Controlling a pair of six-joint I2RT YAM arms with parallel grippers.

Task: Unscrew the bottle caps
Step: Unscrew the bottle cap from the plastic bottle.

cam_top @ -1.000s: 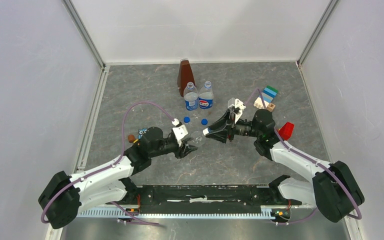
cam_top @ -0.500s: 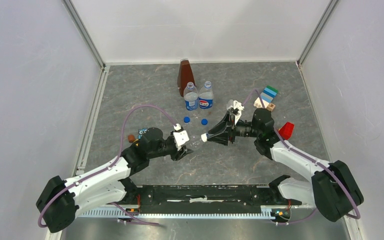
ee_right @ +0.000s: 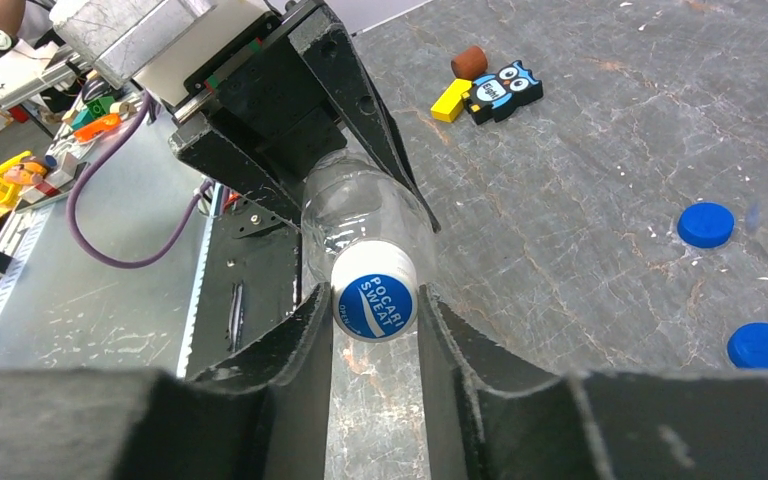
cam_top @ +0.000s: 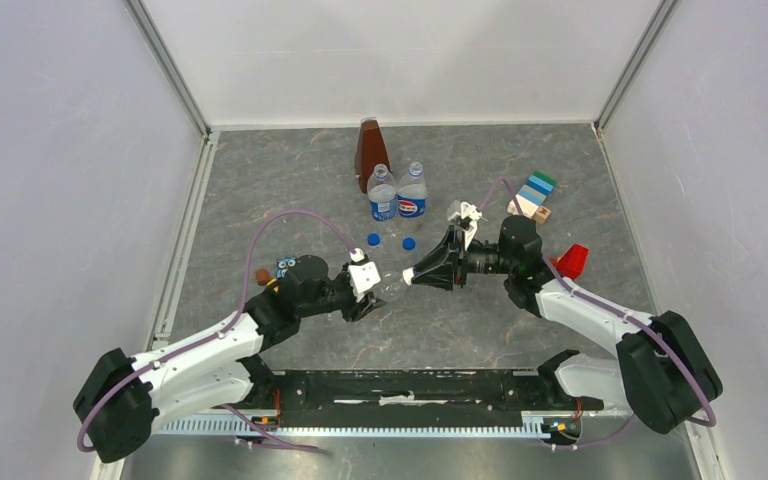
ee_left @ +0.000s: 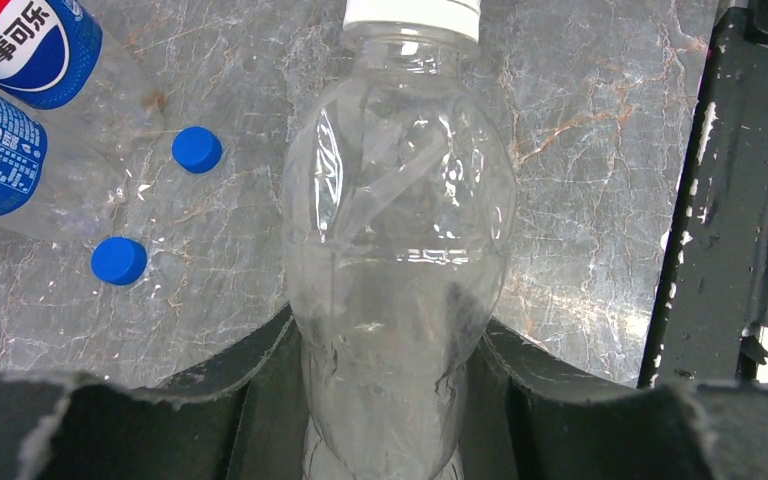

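My left gripper point(ee_left: 388, 320) is shut on the body of the small clear unlabelled bottle point(ee_left: 400, 200) and holds it level above the table, neck toward the right arm. The bottle's white cap with a blue mark point(ee_right: 374, 305) sits between the fingers of my right gripper point(ee_right: 374, 300), which touch it on both sides. In the top view the two grippers point(cam_top: 385, 290) point(cam_top: 410, 275) meet at the table's middle. Two labelled bottles point(cam_top: 382, 195) point(cam_top: 412, 192) stand behind, uncapped. Two blue caps point(cam_top: 373, 239) point(cam_top: 409, 242) lie on the table in front of them.
A brown pyramid-shaped object point(cam_top: 370, 150) stands behind the labelled bottles. An owl toy point(cam_top: 285, 267) and small blocks point(ee_right: 450, 100) lie to the left. Coloured blocks point(cam_top: 535, 193) and a red piece point(cam_top: 572, 260) lie to the right. Walls enclose the table.
My right gripper has stayed at the bottle and its fingers now grip the white cap. My left gripper has shifted slightly with the bottle.
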